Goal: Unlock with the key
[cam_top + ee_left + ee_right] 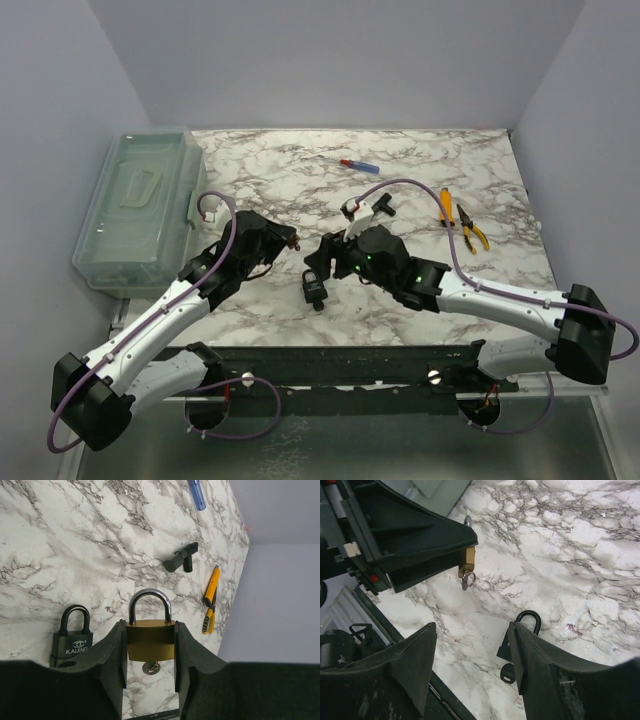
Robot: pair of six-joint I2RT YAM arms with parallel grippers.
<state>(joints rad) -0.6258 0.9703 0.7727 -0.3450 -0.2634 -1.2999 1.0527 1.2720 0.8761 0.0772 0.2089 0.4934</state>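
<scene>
Padlock (150, 642), brass, pinched by its sides in left pincer (149, 627), shackle closed.
Key (151, 668) stuck in keyhole underneath. Right pincer (470, 630) spread wide, holding nothing, just short of key. Black padlock (71, 645) flat on marble surface (270, 180) nearby.

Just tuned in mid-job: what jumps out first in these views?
A brass padlock clamped in the left gripper, shackle closed, key in its keyhole. The right gripper faces it with jaws open and empty. A black padlock lies on the marble table nearby.
</scene>
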